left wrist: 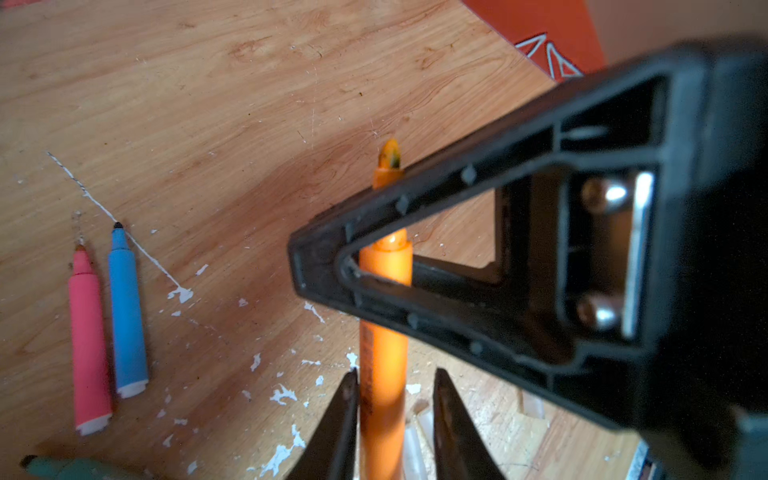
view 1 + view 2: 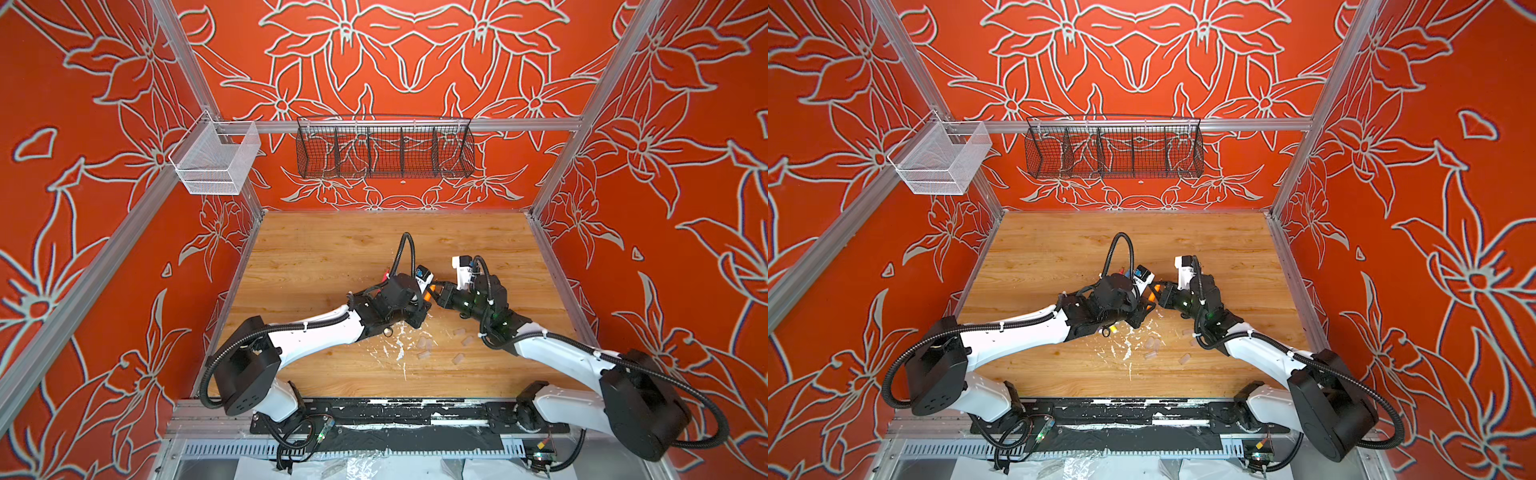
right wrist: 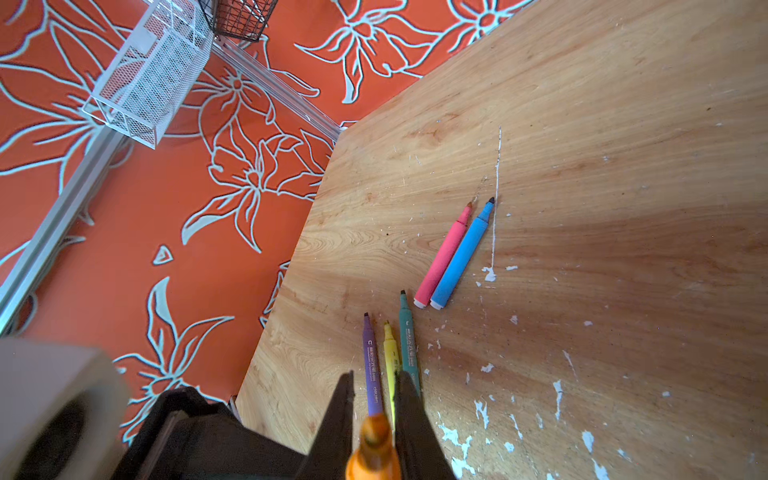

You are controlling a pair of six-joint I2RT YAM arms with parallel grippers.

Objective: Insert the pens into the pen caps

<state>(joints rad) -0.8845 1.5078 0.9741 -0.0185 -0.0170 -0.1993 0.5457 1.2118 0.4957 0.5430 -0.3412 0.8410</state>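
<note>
An orange pen (image 1: 382, 291) is held up above the table between both arms, also visible in both top views (image 2: 431, 291) (image 2: 1153, 291). My right gripper (image 3: 375, 376) is shut on its tip end (image 3: 374, 451). My left gripper (image 1: 397, 374) is open around the barrel: one finger touches it, the other stands off with a gap. Pink (image 3: 442, 257) and blue (image 3: 461, 257) pens lie side by side on the wood. Purple (image 3: 372, 365), yellow (image 3: 390, 353) and green (image 3: 408, 336) pens lie near them. Several clear pen caps (image 2: 424, 355) lie below the grippers.
White paint flecks (image 2: 399, 345) mark the wooden table (image 2: 332, 249). A white mesh basket (image 2: 216, 160) hangs on the left frame rail and a black wire basket (image 2: 384, 151) on the frame rail at the back. Orange flowered walls close in three sides.
</note>
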